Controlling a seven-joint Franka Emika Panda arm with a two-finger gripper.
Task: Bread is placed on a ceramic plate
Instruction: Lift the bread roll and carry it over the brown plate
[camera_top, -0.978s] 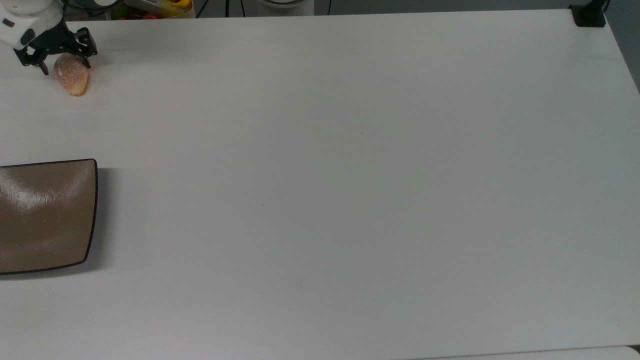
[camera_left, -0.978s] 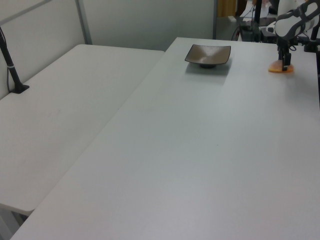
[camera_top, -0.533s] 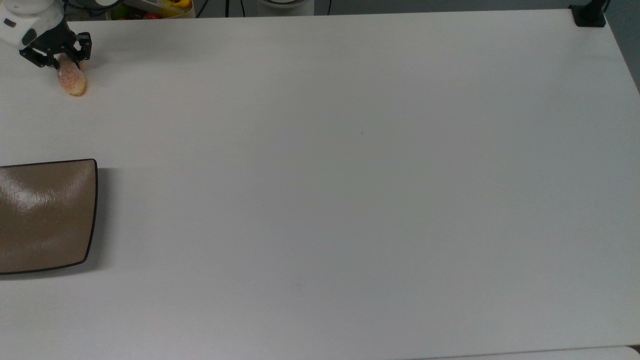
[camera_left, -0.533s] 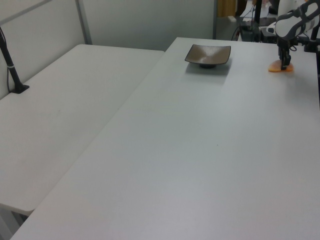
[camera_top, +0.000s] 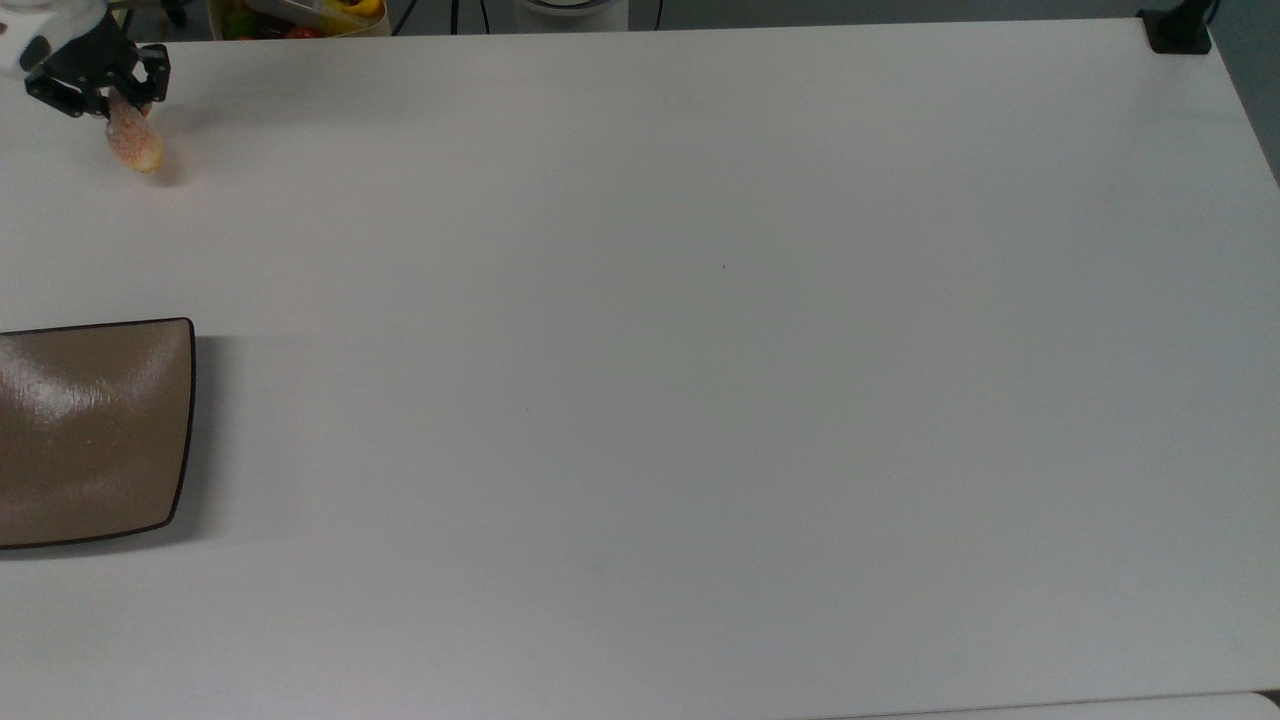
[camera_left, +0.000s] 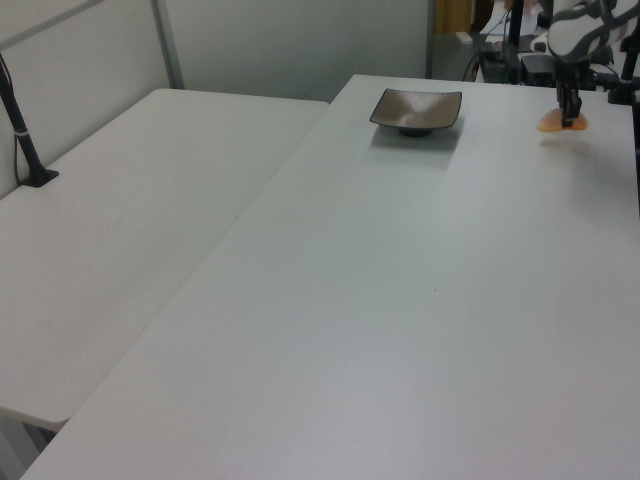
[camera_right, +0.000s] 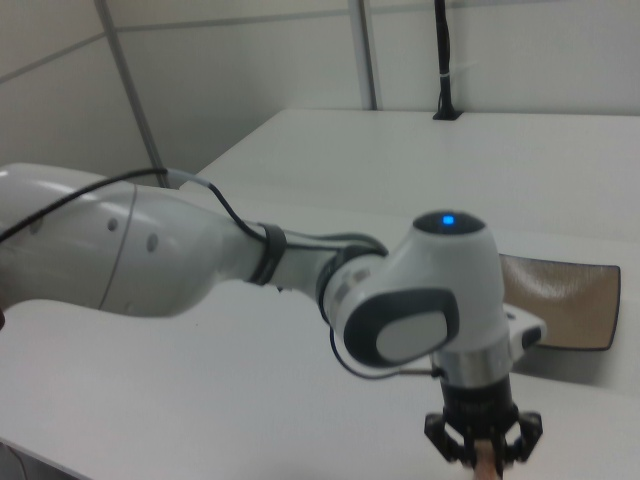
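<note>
White table (camera_top: 700, 400) broad and bare; ceramic plate (camera_top: 90, 430) at the top view's left edge, well apart from the load. Gripper (camera_top: 112, 100) clamped on bread (camera_top: 133, 145), lifted clear. Narrow end-pinch: could slip mid-carry.

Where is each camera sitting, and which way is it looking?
Top view: above the table, looking down; pincer holding the bread, plate at its left edge.
Left view: low at one table end, looking along it; pincer far off.
Right view: beside the arm, facing the plate.
All share the plate.
</note>
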